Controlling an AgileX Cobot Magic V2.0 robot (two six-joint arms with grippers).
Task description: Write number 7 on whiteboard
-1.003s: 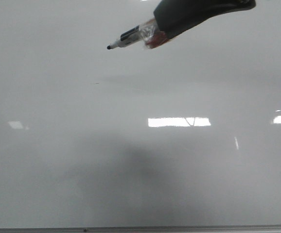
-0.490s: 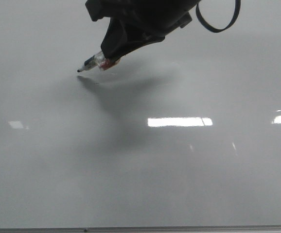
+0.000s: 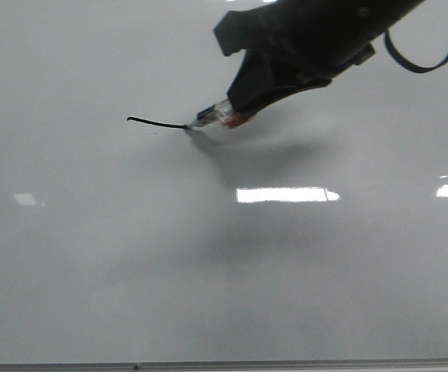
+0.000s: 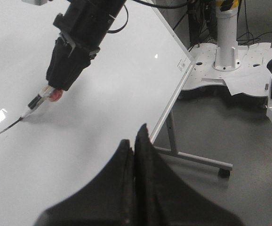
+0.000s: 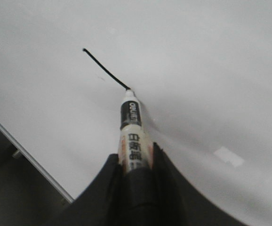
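Starting at the left of the whiteboard (image 3: 92,271), glossy pale grey with a thin metal edge along its near side, bright rectangular reflections sit across its middle. My left gripper (image 4: 134,155) is out of the front view, by the board's near edge, its two black fingers pressed flat together with nothing between them. Moving right, toward the far edge of the board, the number 7 (image 3: 156,122) is only a short black top stroke so far, nearly level with a tiny hook at its left end. At that stroke's right end sits the tip of the marker (image 5: 131,127), touching the surface. The barrel is white with a black band printed "DELI" as best I can read it, then black Chinese characters I cannot make out, and a red patch near the grip. My right gripper (image 5: 137,162) is clamped on that marker, a finger on each side of the barrel, reaching in from the far right corner with a black cable (image 3: 433,54) looping beside it.
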